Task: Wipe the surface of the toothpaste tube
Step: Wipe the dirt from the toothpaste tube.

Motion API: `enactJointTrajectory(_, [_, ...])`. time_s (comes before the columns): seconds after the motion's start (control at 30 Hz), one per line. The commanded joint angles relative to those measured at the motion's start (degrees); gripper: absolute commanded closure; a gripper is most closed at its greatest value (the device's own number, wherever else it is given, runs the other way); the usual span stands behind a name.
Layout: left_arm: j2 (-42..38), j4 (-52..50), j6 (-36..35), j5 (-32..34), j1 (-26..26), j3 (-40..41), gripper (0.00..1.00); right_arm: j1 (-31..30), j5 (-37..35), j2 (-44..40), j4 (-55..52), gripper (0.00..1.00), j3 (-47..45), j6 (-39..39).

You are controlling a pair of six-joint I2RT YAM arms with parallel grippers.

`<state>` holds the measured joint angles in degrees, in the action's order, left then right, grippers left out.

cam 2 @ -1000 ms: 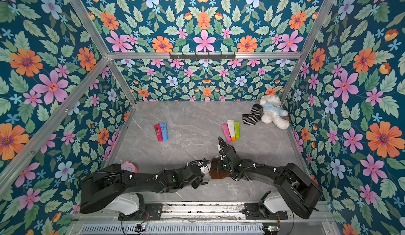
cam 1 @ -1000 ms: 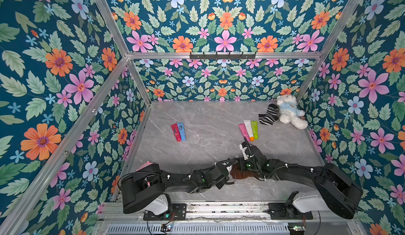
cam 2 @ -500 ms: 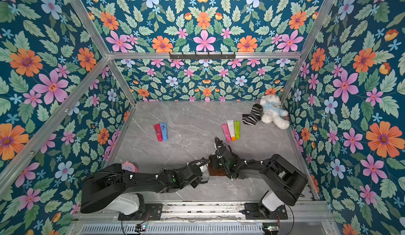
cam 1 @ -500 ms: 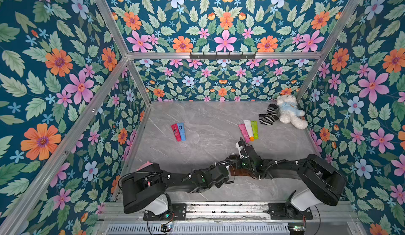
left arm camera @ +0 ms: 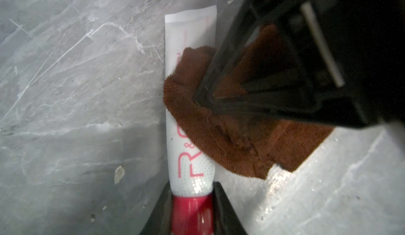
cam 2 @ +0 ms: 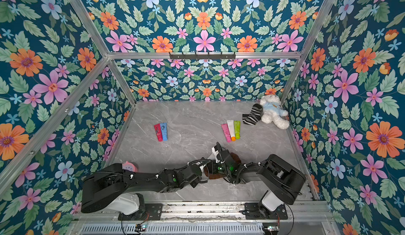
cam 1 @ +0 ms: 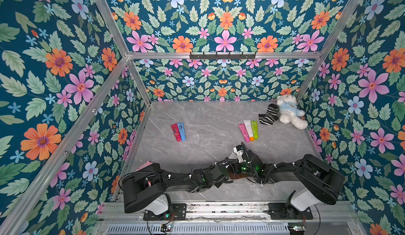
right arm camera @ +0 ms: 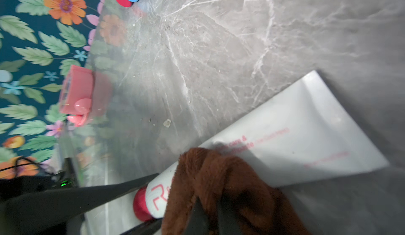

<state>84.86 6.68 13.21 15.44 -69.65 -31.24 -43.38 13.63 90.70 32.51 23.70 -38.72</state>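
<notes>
Lying low at the tabletop (left arm camera: 76, 91), toothpaste tube (left arm camera: 188, 157) is clamped at its red cap (left arm camera: 192, 212) by left hand (left arm camera: 191, 192). Clenched on brown cloth (left arm camera: 230, 139), right hand (right arm camera: 208, 212) has slid it along to mid-body beyond the cap. Wiping is underway; crimped end (left arm camera: 190, 15) appears outstanding.

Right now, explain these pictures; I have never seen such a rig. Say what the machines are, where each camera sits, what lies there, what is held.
Two robot arms, the left arm and right arm, stand at the near edge of a grey table. Two pictures look down from overhead; two come from wrist cameras. The left gripper pinches the toothpaste tube at its red cap. The right gripper holds a brown cloth against it. Two tubes, three more tubes, a striped sock and a teddy bear lie farther back.
</notes>
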Motion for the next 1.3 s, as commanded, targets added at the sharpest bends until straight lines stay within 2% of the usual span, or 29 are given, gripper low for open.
enactJointTrajectory(0.0, [-0.1,3.1,-0.8,-4.8,-0.6,-0.2,1.0,5.9,0.3,0.7,-9.1,1.0,-0.8,1.7])
enactJointTrajectory(0.1, [-0.1,3.1,-0.8,-4.7,-0.5,-0.2,1.0,10.4,-0.3,0.3,-11.8,1.0,0.0,3.7])
enactJointTrajectory(0.2, [0.2,2.9,-0.9,-4.5,-0.5,-0.3,1.0,11.1,-2.6,-0.5,-15.5,1.0,1.5,5.3])
enactJointTrajectory(0.27, [0.4,2.9,-1.0,-4.5,-0.5,-0.5,1.0,11.0,-0.6,-1.7,-15.0,1.0,1.3,5.8])
enactJointTrajectory(0.33, [0.6,2.8,-1.1,-4.5,-0.5,-0.6,1.0,9.4,1.2,-3.9,-13.9,1.0,0.7,5.7])
enactJointTrajectory(0.47, [1.0,2.8,-1.2,-4.6,-0.6,-0.8,1.0,2.8,-0.2,-9.5,-18.1,1.0,2.0,5.5])
enactJointTrajectory(0.57, [1.2,2.9,-1.3,-4.9,-0.6,-1.0,1.0,1.6,2.1,-10.9,-16.2,1.0,1.8,4.1])
enactJointTrajectory(0.87, [0.6,3.0,-1.0,-4.5,-0.6,-0.7,1.0,1.8,-0.1,-2.6,-16.8,1.0,4.8,5.2])
enactJointTrajectory(1.0, [0.2,2.9,-0.7,-4.3,-0.6,-0.3,1.0,7.8,-1.3,-1.6,-15.7,1.0,1.6,4.6])
enactJointTrajectory(1.1, [-0.5,2.9,0.2,-3.9,-0.6,-0.2,1.0,12.8,-2.7,-3.9,-16.0,1.0,-1.5,4.1])
enactJointTrajectory(1.17, [-1.4,2.8,1.0,-3.3,-0.6,0.1,1.0,13.3,-4.5,-6.8,-18.8,1.0,-1.9,4.0])
enactJointTrajectory(1.27, [-1.8,0.7,3.8,-0.9,-0.6,0.0,1.0,13.1,-3.3,-11.3,-23.1,1.0,-1.2,4.0])
